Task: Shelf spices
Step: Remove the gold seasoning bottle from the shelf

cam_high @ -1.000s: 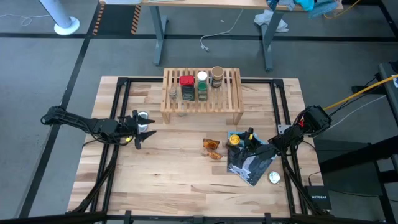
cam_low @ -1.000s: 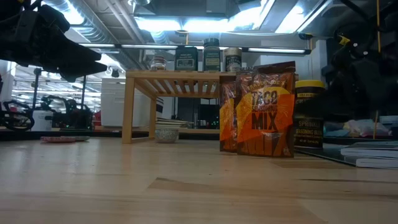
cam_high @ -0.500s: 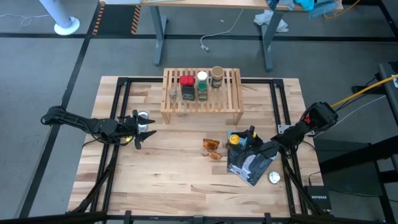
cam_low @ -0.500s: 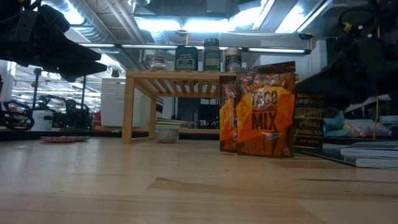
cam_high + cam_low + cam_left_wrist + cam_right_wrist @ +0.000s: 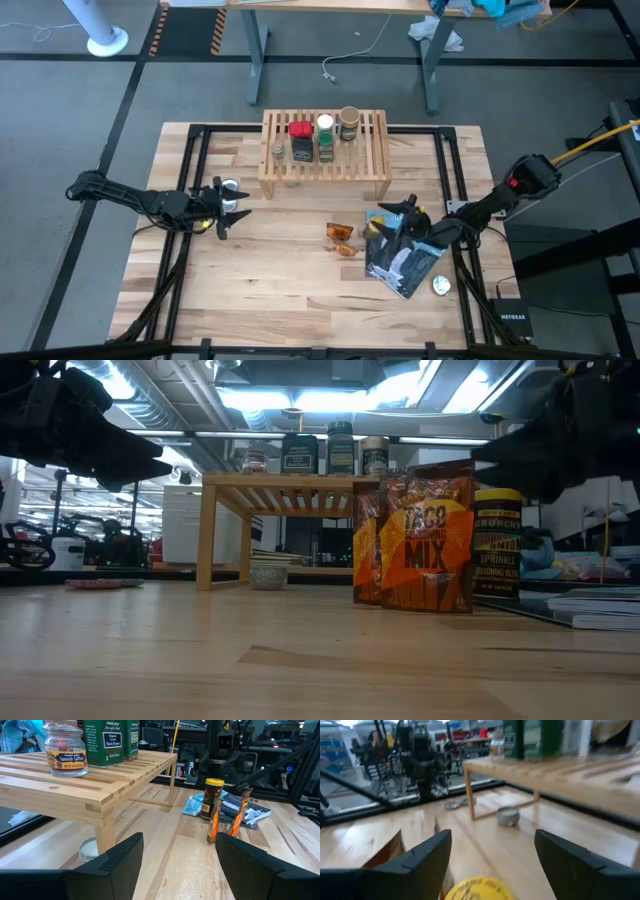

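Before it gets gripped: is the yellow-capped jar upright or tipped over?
Upright. The yellow-capped jar stands on its base on the blue-and-black magazine, cap up, and the open right gripper hovers above it.

Plenty of open butcher-block tabletop [image 5: 270,280] along the near edge and in the middle. Back strip taken up by the low light-wood slatted shelf [image 5: 372,150], with small jars [image 5: 312,138] crowding its left-centre and bare slats to the right. Right of centre gets tight: orange crinkly packets [image 5: 342,240], yellow-capped jar [image 5: 377,226] and blue-and-black glossy magazine [image 5: 402,265] bunched together. Under the shelf, only a small round dish [image 5: 90,849].
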